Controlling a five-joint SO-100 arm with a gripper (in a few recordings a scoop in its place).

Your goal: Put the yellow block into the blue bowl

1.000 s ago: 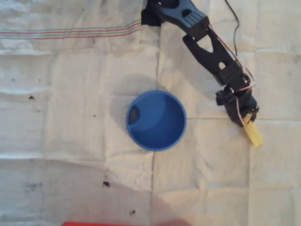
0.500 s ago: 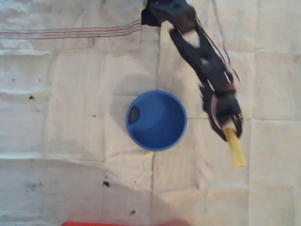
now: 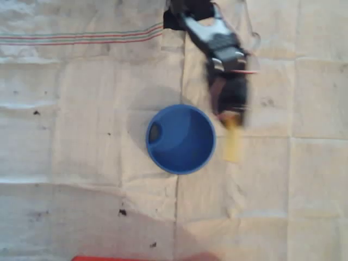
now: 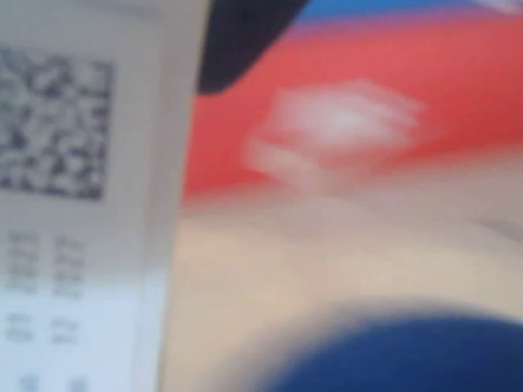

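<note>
From above, my arm (image 3: pixel 217 38) reaches down the picture from the top edge, smeared by blur, and my pincer (image 3: pixel 230 115) sits just to the right of the blue bowl (image 3: pixel 180 139). My pincer is clenched on the yellow block (image 3: pixel 232 142): the block's upper end disappears between my dark fingers and the rest sticks out below them. Its long axis runs nearly straight up and down the picture, the free end pointing toward the bottom edge. The block lies just beside the bowl's right rim, outside it; whether it touches the rim I cannot tell through the blur. The bowl stands upright, its open mouth facing the camera, on a creased white cloth (image 3: pixel 81 136) with thin red and green stripes near the top left. A strip of red (image 3: pixel 136 258) shows at the bottom edge.

My wrist camera gives what the overhead one does not: a pale label with a square code (image 4: pixel 57 122) close on the left, a broad red surface (image 4: pixel 392 106) behind, and a dark blue curve (image 4: pixel 409 359) at the bottom that looks like the bowl. All of it but the label is heavily blurred.
</note>
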